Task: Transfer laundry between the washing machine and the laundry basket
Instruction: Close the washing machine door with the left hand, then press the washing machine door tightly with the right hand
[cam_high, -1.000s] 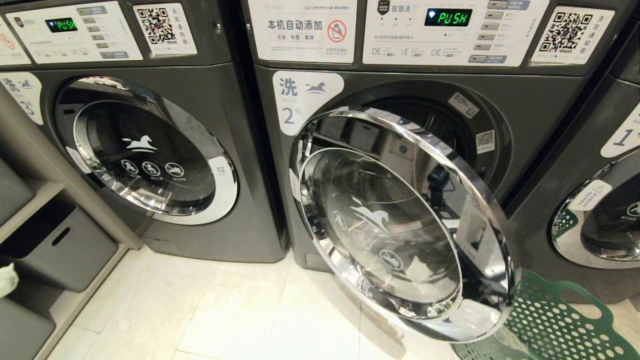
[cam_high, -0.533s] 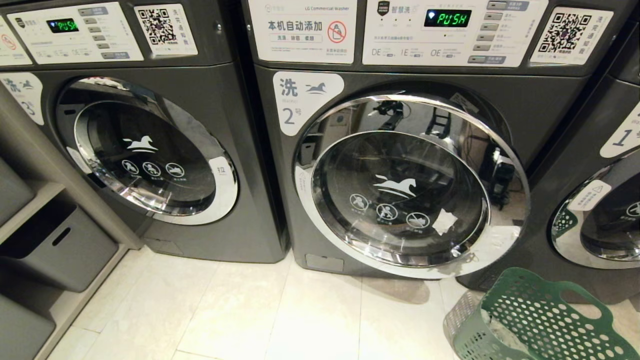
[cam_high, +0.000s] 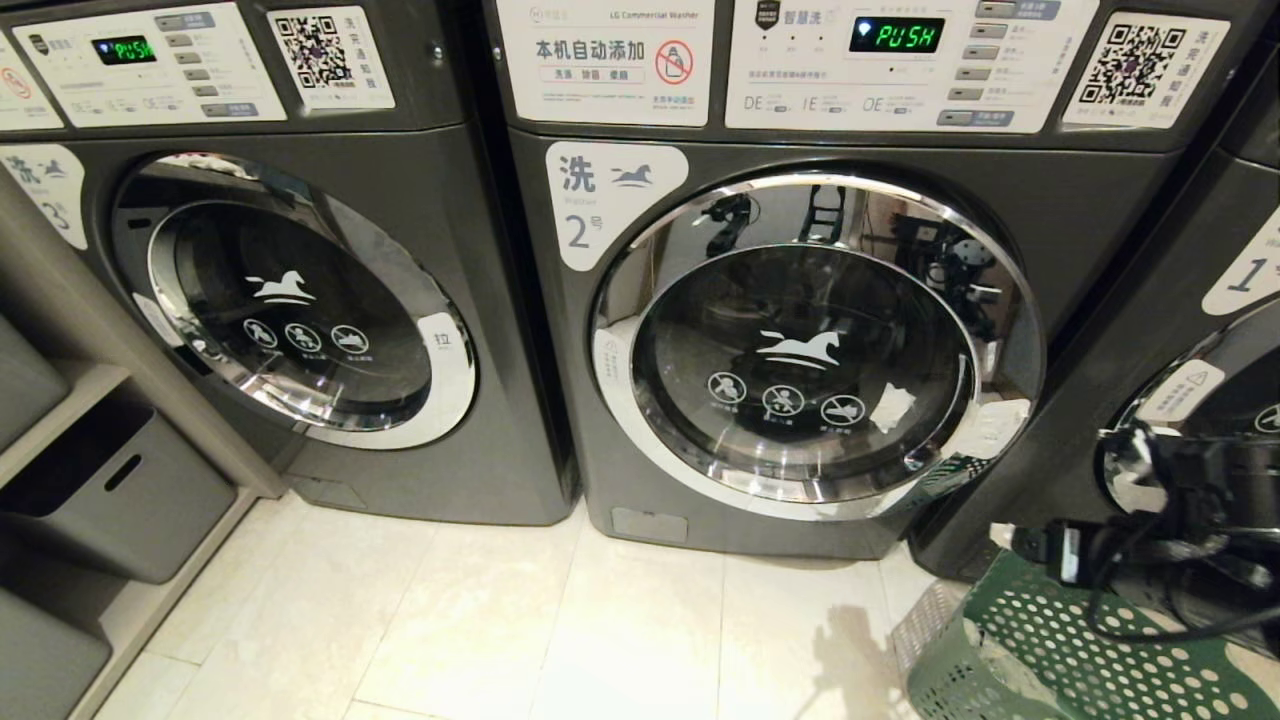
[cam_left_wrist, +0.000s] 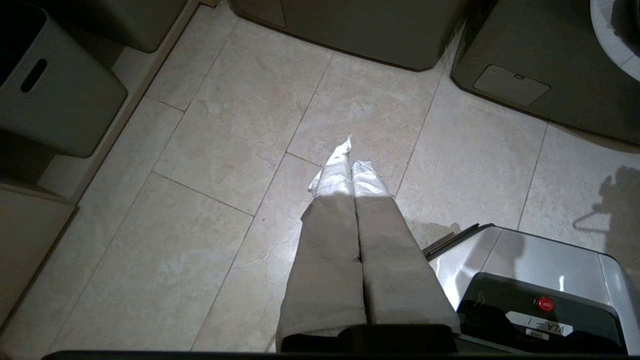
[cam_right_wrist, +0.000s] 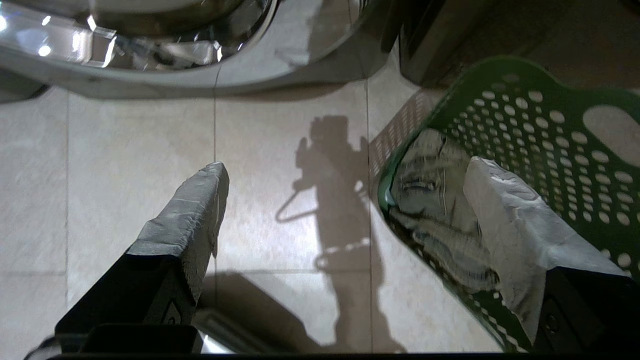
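Head view: washer (cam_high: 800, 330) standing with door slightly ajar; basket (cam_high: 1060, 650) sitting on floor beside it. Left wrist view: left tool (cam_left_wrist: 350, 172) hanging pressed together, holding nothing. Right wrist view: right tool (cam_right_wrist: 345, 190) gaping wide above basket rim; laundry (cam_right_wrist: 435, 210) lying inside basket.

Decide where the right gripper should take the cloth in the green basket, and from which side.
Pinch the bunched fold of the laundry, coming down through the laundry basket's open top: its holed walls bar the sides, and the right gripper hangs above, open.
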